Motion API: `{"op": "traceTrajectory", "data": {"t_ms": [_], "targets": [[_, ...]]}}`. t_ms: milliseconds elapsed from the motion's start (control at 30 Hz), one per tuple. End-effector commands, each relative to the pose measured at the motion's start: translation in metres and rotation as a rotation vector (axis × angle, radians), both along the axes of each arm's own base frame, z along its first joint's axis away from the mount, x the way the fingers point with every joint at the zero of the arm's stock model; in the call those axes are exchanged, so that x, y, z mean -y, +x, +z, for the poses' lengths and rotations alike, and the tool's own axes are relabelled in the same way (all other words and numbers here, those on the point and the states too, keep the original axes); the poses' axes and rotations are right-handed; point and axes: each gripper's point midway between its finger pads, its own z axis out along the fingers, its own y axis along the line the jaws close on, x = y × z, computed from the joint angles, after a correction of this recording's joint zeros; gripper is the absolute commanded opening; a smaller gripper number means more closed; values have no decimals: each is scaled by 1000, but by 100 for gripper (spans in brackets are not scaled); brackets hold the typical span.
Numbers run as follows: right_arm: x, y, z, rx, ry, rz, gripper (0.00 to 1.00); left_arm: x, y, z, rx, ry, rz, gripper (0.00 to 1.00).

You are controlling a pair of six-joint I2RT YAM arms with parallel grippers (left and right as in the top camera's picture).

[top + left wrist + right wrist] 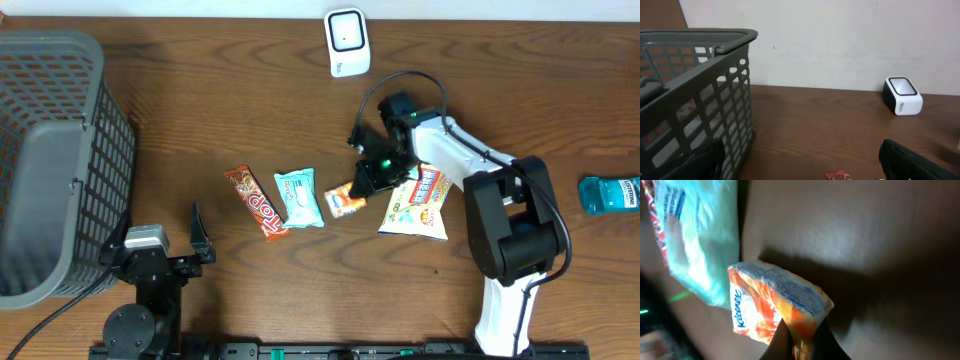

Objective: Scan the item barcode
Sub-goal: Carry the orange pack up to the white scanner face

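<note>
Grip: your right gripper (799, 341) clamped on one corner of the orange-and-white Kleenex tissue pack (771, 305), on the brown wooden table (880, 240) beside the teal packet (298, 197); left gripper (799, 166) wide, empty | risk: corner pinch could slip or swing mid-lift; barcode misses the white scanner (347, 42)

The left arm (150, 290) sits folded just by the near right corner of the grey basket (50, 150), with the left gripper (152, 243) spread wide and its fingers level. Well to the right of the basket, the right arm (460, 150) stretches towards it, the right gripper (358, 188) pinched tight on an orange tissue pack (345, 200).
</note>
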Motion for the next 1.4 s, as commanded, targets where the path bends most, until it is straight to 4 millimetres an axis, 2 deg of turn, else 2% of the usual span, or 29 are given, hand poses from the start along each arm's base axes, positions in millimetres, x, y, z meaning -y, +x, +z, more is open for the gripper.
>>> {"op": "traceTrajectory", "data": {"t_ms": [0, 167, 367, 467, 733, 1000, 1133, 1233, 1300, 1367], "targets": [[-4, 15, 34, -125, 63, -176, 1, -2, 0, 0, 1, -5, 10, 98], [10, 10, 72, -381, 90, -376, 1, -2, 0, 0, 1, -5, 10, 98], [34, -17, 93, -719, 38, -579, 1, -2, 0, 0, 1, -5, 10, 98], [41, -24, 97, -774, 17, -598, 1, -2, 0, 0, 1, -5, 10, 98], [43, -29, 100, -778, 17, -575, 1, -2, 0, 0, 1, -5, 10, 98], [36, -34, 116, -740, 135, -462, 1, -2, 0, 0, 1, -5, 10, 98], [34, -26, 121, -634, 195, -383, 1, -2, 0, 0, 1, -5, 10, 98], [32, -8, 113, -406, 257, -245, 1, -2, 0, 0, 1, -5, 10, 98], [32, 9, 99, -267, 244, -198, 1, -2, 0, 0, 1, -5, 10, 98], [26, 30, 94, -140, 269, -168, 1, -2, 0, 0, 1, -5, 10, 98]]}}
